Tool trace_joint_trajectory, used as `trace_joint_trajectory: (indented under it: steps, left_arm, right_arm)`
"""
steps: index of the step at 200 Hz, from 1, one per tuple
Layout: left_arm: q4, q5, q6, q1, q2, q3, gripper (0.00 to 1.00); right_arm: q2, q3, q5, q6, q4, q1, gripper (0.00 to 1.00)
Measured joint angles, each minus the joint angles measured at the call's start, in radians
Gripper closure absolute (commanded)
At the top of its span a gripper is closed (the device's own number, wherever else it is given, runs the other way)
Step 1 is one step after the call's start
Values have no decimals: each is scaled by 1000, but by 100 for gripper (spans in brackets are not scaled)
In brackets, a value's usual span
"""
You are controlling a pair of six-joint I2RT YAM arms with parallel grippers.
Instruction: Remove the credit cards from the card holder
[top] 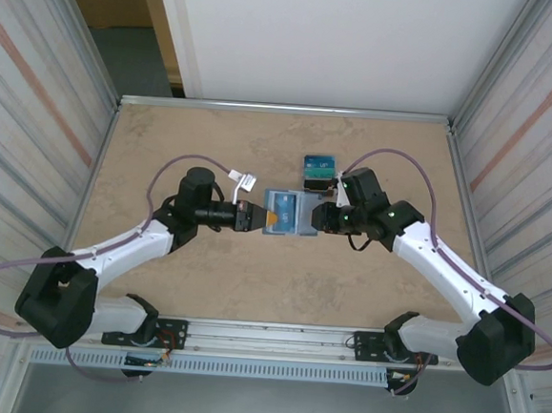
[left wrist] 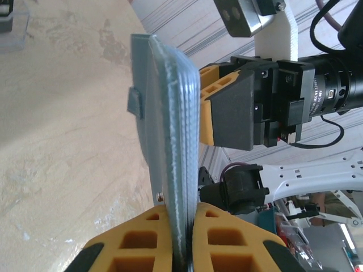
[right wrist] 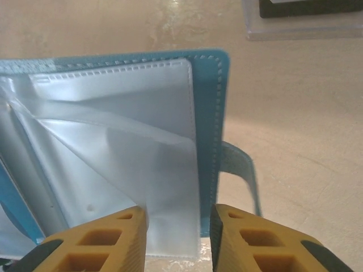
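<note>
Your card holder [top: 285,212] sits at the middle of the top view, held above the beige mottled counter [top: 186,132], between the two tools. Its cover is teal-blue with pale stitching along the rim. Inside you see clear, glossy plastic sleeves [right wrist: 113,147], one of them creased and lifting away from the rest. A teal strap [right wrist: 241,170] hangs off its right edge in the right wrist view. From above, the open face shows blue with the orange tip of your left tool at its left side, too small to tell more.

Your left tool [left wrist: 182,209] is clenched on the holder's near edge at the bottom of the left wrist view. There the holder stands edge-on, grey-blue and slightly bowed.

Your right tool [right wrist: 178,212] has its yellow fingers [right wrist: 244,238] apart at the bottom of its own view. The lower corner of a clear sleeve lies in the gap; you cannot tell whether either finger touches it.

A small stand [top: 318,169] with a blue top sits just above and to the right of the holder in the top view.
</note>
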Motion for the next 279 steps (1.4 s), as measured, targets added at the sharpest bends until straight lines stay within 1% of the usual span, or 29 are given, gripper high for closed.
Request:
trace_joint_trajectory:
  steps: [35, 41, 50, 57, 77, 100, 120, 135, 142, 158, 181, 192, 226, 250, 279]
  left_arm:
    - [7, 2, -19, 0, 18, -32, 100]
    - [11, 2, -21, 0, 25, -40, 100]
    - [13, 0, -25, 0, 39, -53, 100]
    - [13, -2, -26, 0, 48, -63, 100]
    - [10, -10, -32, 0, 78, -79, 100]
    - [9, -25, -32, -2, 101, -79, 100]
    - [10, -37, -32, -11, 127, -79, 100]
    - [10, -45, -32, -25, 156, -79, 100]
    - [12, -48, -32, -33, 171, -79, 100]
    - [14, -55, -36, -53, 195, -79, 100]
    - [40, -56, -49, -73, 225, -79, 100]
    - [51, -56, -55, -77, 236, -79, 100]
    - [72, -59, -72, -77, 253, -79, 100]
    - [88, -60, -77, -80, 253, -79, 100]
    - [104, -62, -90, -89, 255, -78, 100]
  right_arm:
    - [58, -48, 102, 2, -35, -61, 71]
    - [66, -52, 113, 3, -42, -61, 69]
    - [73, -54, 122, 3, -50, -61, 62]
    - [76, -55, 130, 4, -56, -61, 59]
    - [72, -58, 139, 13, -63, -61, 55]
    - [51, -58, 146, 16, -81, -61, 55]
    - [24, -58, 158, 21, -99, -60, 61]
    - [2, -58, 158, 24, -101, -54, 62]
    - [-10, -58, 157, 26, -100, -44, 65]
    - [-27, -58, 153, 44, -92, 0, 74]
    - [-26, -58, 117, 68, -69, 58, 89]
    - [-21, -58, 102, 87, -56, 72, 93]
    - [27, -87, 51, 128, 11, 81, 98]
    - [76, -127, 23, 148, 48, 93, 98]
    - [129, -137, -3, 161, 93, 112, 98]
